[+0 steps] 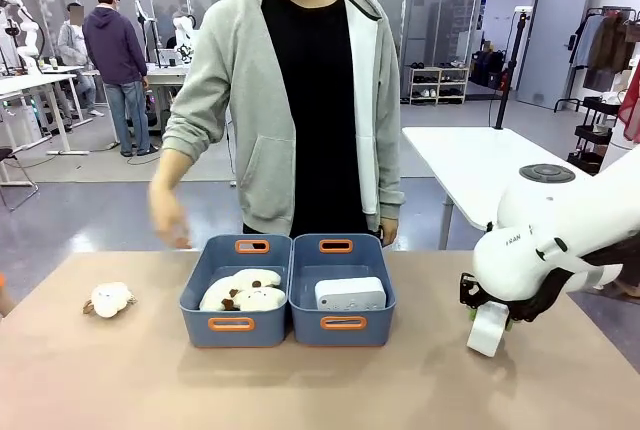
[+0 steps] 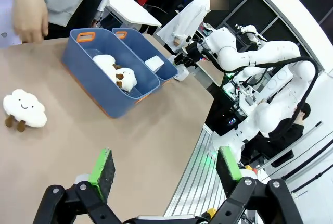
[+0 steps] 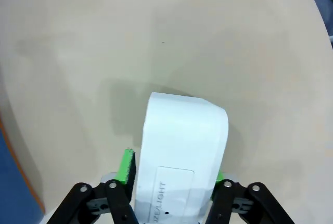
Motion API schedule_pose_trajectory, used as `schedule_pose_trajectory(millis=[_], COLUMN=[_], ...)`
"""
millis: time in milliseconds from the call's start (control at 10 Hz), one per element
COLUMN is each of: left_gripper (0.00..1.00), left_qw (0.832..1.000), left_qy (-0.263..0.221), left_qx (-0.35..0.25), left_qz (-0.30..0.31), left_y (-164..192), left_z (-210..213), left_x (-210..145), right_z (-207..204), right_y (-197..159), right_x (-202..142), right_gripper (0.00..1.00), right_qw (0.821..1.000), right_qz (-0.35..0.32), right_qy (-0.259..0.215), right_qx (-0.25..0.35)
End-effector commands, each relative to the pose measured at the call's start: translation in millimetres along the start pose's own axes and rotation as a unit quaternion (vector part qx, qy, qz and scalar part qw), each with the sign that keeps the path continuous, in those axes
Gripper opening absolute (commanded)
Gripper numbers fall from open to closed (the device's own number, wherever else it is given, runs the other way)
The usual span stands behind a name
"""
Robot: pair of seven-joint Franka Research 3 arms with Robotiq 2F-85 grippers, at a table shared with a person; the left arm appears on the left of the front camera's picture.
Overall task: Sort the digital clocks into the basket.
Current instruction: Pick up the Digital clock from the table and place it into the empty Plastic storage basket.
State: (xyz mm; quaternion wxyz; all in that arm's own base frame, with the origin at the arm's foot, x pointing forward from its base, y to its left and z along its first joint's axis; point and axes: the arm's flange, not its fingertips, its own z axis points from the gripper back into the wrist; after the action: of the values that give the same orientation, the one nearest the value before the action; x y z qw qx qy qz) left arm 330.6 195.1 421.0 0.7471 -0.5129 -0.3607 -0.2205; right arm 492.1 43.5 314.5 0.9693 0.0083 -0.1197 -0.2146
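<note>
While the left bin (image 1: 200, 325) holds plush toys (image 1: 243, 292) and the right bin (image 1: 380, 328) one clock (image 1: 350, 293), the right gripper (image 3: 173, 172) clamps a second clock (image 3: 182, 140); the left gripper (image 2: 166, 165) gapes wide, empty.

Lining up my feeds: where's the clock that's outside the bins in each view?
Front: clock low right, on the table, right of the bins.
Left wrist: clock small, upper middle, just past the bins.
Right wrist: clock bottom centre, between green pads.
Landmark: right end effector gripping it.
</note>
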Motion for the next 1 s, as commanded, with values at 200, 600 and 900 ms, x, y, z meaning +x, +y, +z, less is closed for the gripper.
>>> schedule_pose_trajectory(millis=[200, 600, 900], left_gripper=[1.00, 1.00, 1.00], left_qw=[1.000, 1.000, 1.000], left_qy=[-0.006, -0.006, -0.006], left_qx=[0.001, 0.001, 0.001], left_qz=[0.000, 0.000, 0.000], left_y=[-1.6, -1.6, -1.6], left_z=[-0.2, -0.2, -0.2], left_x=[2.5, 2.5, 2.5], right_z=[2.0, 119.5, 149.9], right_y=[3.4, -25.4, -1.4], right_x=[3.0, -0.3, -9.4], right_gripper=[0.04, 0.00, 0.00], right_qw=[1.000, 0.975, 0.910], right_qz=[-0.024, 0.128, 0.210], right_qy=[-0.006, 0.036, 0.035], right_qx=[-0.010, 0.178, 0.355])
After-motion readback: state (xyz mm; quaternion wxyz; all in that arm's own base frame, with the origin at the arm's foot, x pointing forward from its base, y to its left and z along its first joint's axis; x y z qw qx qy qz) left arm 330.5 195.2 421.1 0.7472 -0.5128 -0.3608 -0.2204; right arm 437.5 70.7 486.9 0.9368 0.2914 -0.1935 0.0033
